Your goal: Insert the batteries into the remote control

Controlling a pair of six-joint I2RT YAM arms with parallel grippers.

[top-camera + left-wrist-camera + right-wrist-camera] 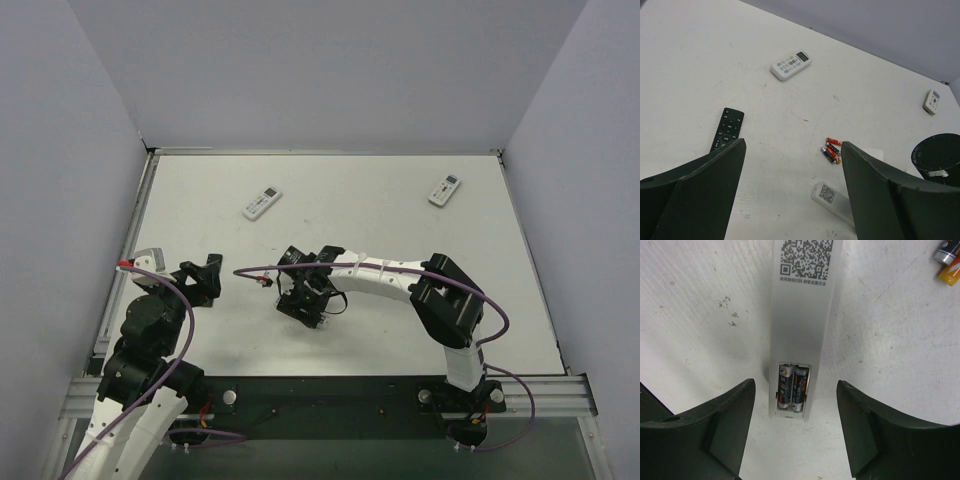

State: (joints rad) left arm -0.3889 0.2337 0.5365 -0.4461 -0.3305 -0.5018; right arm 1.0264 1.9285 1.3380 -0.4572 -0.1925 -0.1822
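Observation:
A white remote [802,310] lies face down, QR label up, with its battery bay open. Two dark batteries [792,386] sit side by side in the bay. My right gripper [796,425] is open and hangs over the bay end of the remote, one finger on each side, touching nothing. Several loose red-and-black batteries [831,150] lie in a small heap beside the remote [832,197]; in the top view my right gripper hides them. My left gripper [793,150] is open and empty, left of the heap [205,275].
A black remote [728,127] lies by my left finger. A white remote with a display [262,203] lies at the back left, and a smaller one [444,190] at the back right. The right arm [380,272] reaches across the table's middle. Walls close three sides.

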